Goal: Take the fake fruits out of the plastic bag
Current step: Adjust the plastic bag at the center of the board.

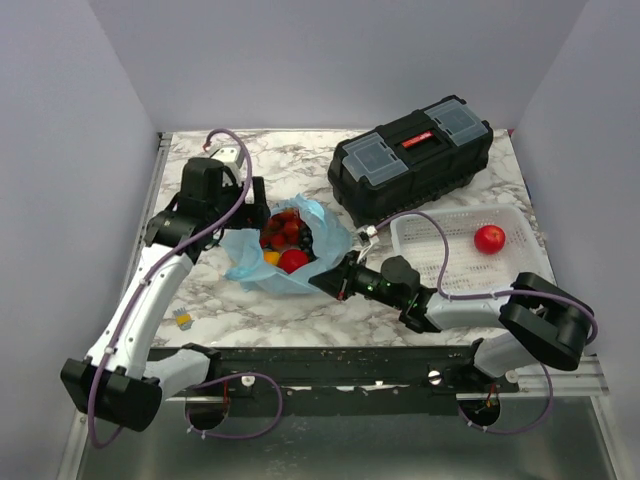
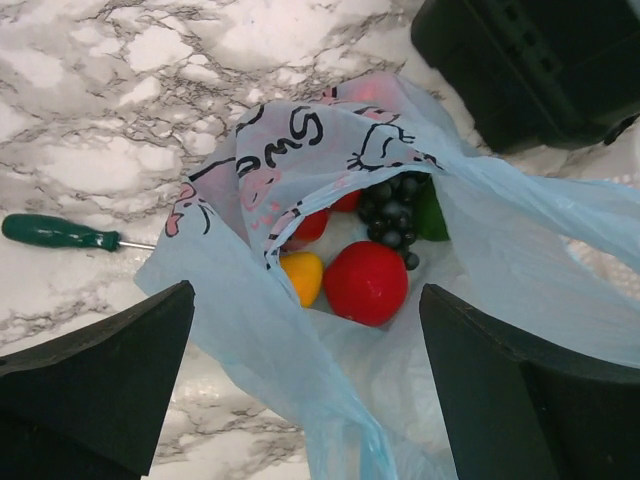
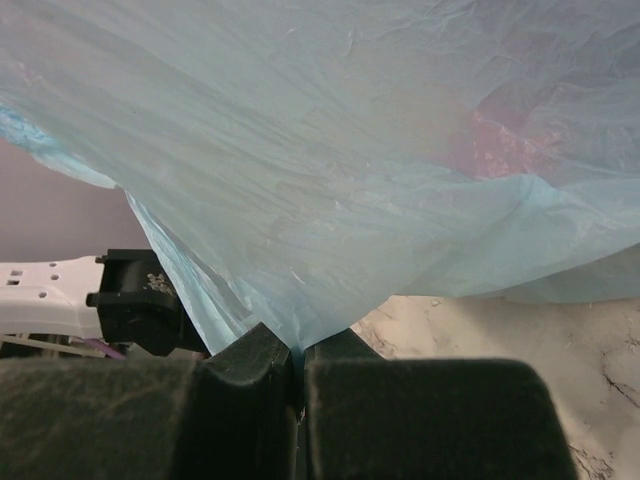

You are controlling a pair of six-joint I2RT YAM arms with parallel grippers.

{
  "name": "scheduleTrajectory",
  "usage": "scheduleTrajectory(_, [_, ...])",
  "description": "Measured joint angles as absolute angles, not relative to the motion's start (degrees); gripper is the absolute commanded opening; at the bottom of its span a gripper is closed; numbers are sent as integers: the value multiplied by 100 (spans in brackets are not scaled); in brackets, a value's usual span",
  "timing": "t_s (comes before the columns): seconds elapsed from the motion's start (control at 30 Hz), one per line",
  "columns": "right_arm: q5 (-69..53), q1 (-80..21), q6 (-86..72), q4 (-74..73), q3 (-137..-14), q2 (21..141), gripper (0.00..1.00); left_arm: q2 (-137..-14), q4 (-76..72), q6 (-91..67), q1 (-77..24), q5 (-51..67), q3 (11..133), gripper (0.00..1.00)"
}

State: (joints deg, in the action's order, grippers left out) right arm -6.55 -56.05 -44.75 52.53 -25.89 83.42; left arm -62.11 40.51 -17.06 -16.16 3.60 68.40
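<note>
Thin, crinkly blue plastic bag is noted mid-table on veined marble, its near edge pinched flat in the right gripper. The left gripper is spread wide above, grasping nothing. Glossy fake fruits are seen inside: round red, beaded dark grapes, something yellow, perhaps pointed.

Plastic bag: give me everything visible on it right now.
The plastic bag is thin, crinkly, translucent light-blue film with pink-and-black printed figures. It lies crumpled on the marble table, mouth open upward, holding fake fruits: a red round one, a yellow one, dark grapes. The right gripper is shut on its near edge. The left gripper hangs open over the mouth.
</note>
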Motion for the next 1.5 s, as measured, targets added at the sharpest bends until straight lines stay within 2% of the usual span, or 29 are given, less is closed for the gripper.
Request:
scheduleTrajectory(0.2, [-537, -5605, -4442, 5207, -2589, 8219, 7, -6871, 3723, -718, -2206, -158, 6783, 98])
scheduleTrajectory(0.43, [-532, -5605, -4442, 5166, -2589, 8217, 7, -7369, 2646, 515, -2965, -1166, 6090, 93])
scheduleTrajectory(0.47, [-532, -5605, -4442, 5166, -2589, 8217, 7, -7524, 2475, 674, -2965, -1253, 6093, 88])
scheduleTrajectory(0.53, [-532, -5605, -4442, 5157, -2589, 8208, 7, -7765, 2233, 834, -2963, -1334, 6121, 69])
scheduleTrajectory(0.63, [-530, -5605, -4442, 5113, -2589, 8156, 7, -8287, 2161, 958, -2954, -1559, 6508, 32])
scheduleTrajectory(0.7, [-517, -5605, -4440, 5078, -2587, 8088, 6, -8678, 2228, 943, -2954, -1791, 7013, 1])
scheduleTrajectory(0.87, [-432, -5605, -4353, 4901, -2545, 7819, 6, -9223, 2600, 913, -2945, -2045, 8211, 0])
scheduleTrajectory(1.0, [-183, -5605, -4191, 4488, -2528, 7575, 7, -9105, 2985, 788, -2923, -1953, 8654, 0])
scheduleTrajectory(1.27, [340, -5603, -3721, 3339, -2718, 7518, 16, -8005, 3680, 64, -2517, -329, 8458, 0])
scheduleTrajectory(1.33, [360, -5603, -3653, 3227, -2751, 7548, 25, -7725, 3747, -117, -2373, 82, 8298, 0])
scheduleTrajectory(1.5, [405, -5603, -3583, 2731, -2980, 7745, 56, -7210, 3730, -464, -2180, 696, 7752, 0])
